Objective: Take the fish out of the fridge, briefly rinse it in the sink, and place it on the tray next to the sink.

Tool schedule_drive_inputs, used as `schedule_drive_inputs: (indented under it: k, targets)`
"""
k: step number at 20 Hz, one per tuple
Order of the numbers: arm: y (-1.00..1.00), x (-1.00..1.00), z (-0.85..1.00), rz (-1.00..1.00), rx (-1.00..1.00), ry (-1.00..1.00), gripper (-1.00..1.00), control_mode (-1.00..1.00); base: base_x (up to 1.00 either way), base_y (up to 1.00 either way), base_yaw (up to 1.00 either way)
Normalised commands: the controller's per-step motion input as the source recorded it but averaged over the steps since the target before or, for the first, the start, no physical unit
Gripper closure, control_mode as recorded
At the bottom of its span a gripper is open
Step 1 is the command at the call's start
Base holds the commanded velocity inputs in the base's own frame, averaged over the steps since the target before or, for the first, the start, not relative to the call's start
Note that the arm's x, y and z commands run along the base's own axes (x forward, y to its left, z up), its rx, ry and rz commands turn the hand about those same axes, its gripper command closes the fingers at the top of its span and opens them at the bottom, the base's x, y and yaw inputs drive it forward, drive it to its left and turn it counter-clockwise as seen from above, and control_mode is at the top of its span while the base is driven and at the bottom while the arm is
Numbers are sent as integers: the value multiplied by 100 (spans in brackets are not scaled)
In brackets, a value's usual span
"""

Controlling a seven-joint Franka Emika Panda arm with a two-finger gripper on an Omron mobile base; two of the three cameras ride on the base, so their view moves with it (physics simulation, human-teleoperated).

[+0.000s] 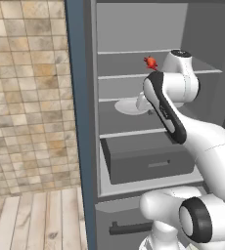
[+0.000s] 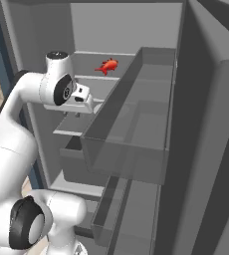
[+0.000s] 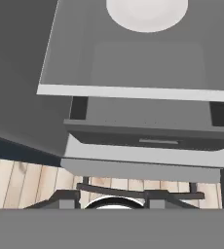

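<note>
The small red-orange fish (image 1: 151, 62) (image 2: 107, 65) lies loose on an upper shelf of the open fridge (image 1: 90, 122), towards the back. My gripper (image 2: 80, 112) (image 3: 113, 197) hangs about one shelf lower, at the front of the fridge, pointing down. It is open and holds nothing. In the hand view it looks down past the shelf edge onto the dark grey drawer (image 3: 143, 133) and the wooden floor. The sink and the tray are out of view.
A white plate (image 1: 129, 106) (image 3: 147, 12) rests on the shelf below the fish. The dark drawer (image 1: 148, 158) sticks out under it. The open door's grey bins (image 2: 136, 124) stand close on the right. A tiled wall (image 1: 31, 97) lies left of the fridge.
</note>
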Motion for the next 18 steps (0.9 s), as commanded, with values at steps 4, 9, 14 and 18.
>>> schedule_drive_inputs:
  k: [4,9,14,18]
  targets:
    - [0,9,0,0,0,0,-100,-100,0,0,0]
    - [0,-6,4,0,0,-14,-100,-100,0,0,0]
    - [0,-18,38,-7,0,-38,-100,-100,0,0,0]
    - [-3,-18,63,-14,0,-44,-100,-100,0,0,0]
